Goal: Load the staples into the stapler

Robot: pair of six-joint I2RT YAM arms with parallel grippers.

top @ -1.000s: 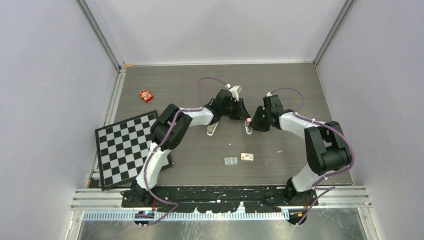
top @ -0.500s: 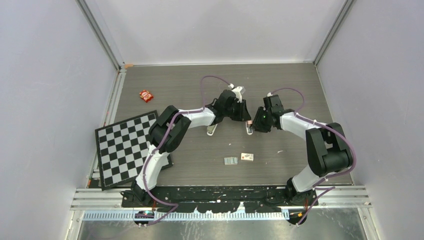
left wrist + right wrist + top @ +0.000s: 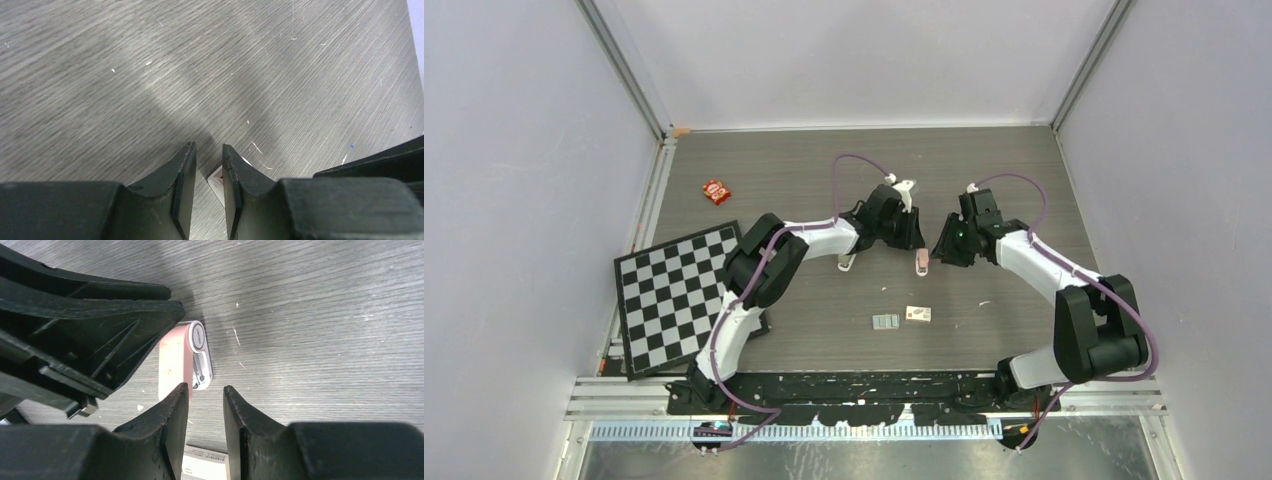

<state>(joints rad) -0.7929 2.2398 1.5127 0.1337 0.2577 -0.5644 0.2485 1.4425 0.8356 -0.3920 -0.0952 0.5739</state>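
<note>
Left gripper (image 3: 209, 146) is narrowly parted and grips nothing; a pink object (image 3: 216, 180) shows through its gap. Right gripper (image 3: 206, 387) is slightly wider open and empty, just beside that object. The stapler (image 3: 847, 263) lies partly hidden by the left arm, the staples (image 3: 885, 321) nearer the bases.

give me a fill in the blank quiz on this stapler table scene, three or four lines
1. The board at the left of the table has a black and white ___ pattern.
2. The small object lying close to the left gripper and the right gripper is ___ in colour.
3. The staples lie on the table, held by ___ gripper.
4. The small packet near the far left corner is ___.
Missing words: checkered; pink; neither; red.
</note>
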